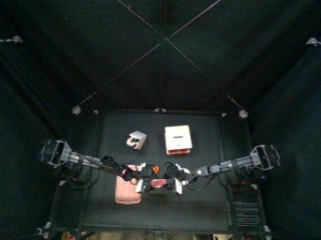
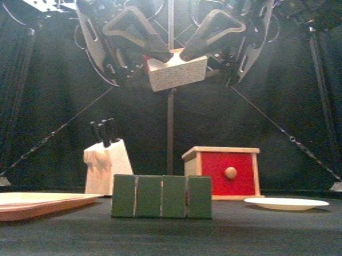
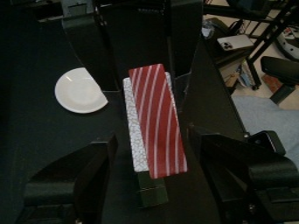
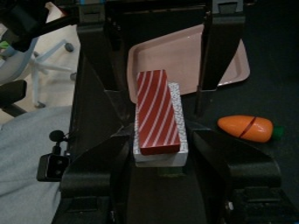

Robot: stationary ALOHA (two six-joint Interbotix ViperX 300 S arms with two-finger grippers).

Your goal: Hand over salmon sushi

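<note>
The salmon sushi is a red-orange slab with white stripes on a white rice block. It hangs in the air above the table's front middle, between both grippers. My left gripper is open around one end of it. My right gripper is shut on the other end, where the sushi fills the gap between its jaws. In the front view the sushi is high up, with both arms meeting at it. In the top view the left gripper and right gripper nearly touch.
Below lie a pink tray on the left, a white plate and an orange carrot toy. A knife block, a red-fronted wooden box and a green slatted block stand on the table.
</note>
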